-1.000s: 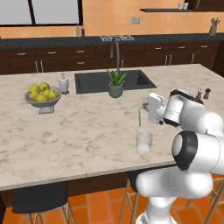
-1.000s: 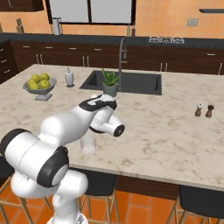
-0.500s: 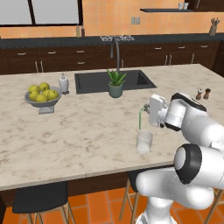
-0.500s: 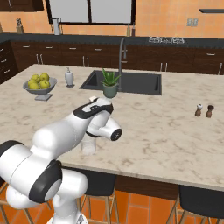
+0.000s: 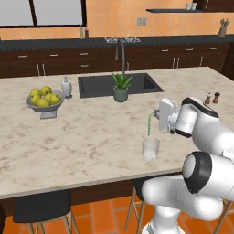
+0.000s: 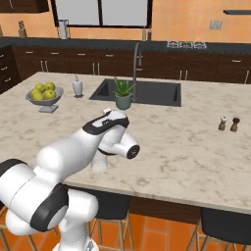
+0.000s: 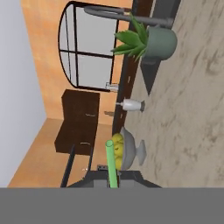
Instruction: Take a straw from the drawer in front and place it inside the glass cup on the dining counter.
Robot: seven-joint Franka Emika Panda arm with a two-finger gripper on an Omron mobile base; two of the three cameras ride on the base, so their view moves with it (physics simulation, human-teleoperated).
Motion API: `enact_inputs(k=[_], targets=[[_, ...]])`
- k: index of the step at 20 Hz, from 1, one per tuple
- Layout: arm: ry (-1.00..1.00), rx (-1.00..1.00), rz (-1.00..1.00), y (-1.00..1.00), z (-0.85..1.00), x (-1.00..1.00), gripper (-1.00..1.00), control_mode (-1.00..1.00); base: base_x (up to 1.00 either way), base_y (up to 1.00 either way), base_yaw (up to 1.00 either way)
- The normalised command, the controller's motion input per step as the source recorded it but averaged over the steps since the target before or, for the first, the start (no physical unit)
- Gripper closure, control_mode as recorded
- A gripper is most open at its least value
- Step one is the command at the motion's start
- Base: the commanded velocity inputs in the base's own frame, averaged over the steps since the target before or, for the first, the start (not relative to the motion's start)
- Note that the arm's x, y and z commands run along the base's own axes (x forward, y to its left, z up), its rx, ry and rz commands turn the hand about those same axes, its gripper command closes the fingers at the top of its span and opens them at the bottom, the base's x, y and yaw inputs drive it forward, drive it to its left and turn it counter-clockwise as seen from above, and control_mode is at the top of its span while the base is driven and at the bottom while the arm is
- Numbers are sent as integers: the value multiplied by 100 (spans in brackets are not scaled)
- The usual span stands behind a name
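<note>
A thin bright green straw (image 5: 148,125) hangs upright in my gripper (image 5: 156,114), which is shut on its bent top end. Its lower end sits right at the rim of the clear glass cup (image 5: 151,148), which stands near the front edge of the beige marble dining counter (image 5: 91,137). In the hand view the straw (image 7: 111,164) rises between my fingertips at the gripper (image 7: 112,178). In the right base view my arm hides most of the cup (image 6: 99,164). The drawer is out of view.
A grey plant pot (image 5: 120,93) stands by the dark inset sink (image 5: 98,84). A bowl of yellow fruit (image 5: 43,100) and a white soap bottle (image 5: 66,87) sit at the left. Salt and pepper shakers (image 5: 212,98) stand at the right.
My forearm and elbow have swung slightly downward. The straw has stayed over the cup and dropped slightly toward its rim.
</note>
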Motion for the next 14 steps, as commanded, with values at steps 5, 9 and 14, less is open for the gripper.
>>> enact_inputs(k=[5, 9, 14], targets=[[5, 2, 0, 0, 0, 0, 100, -100, 0, 0, 0], [7, 3, 0, 0, 0, -11, 100, -100, 0, 0, 0], [6, 3, 0, 0, 0, -15, 100, -100, 0, 0, 0]])
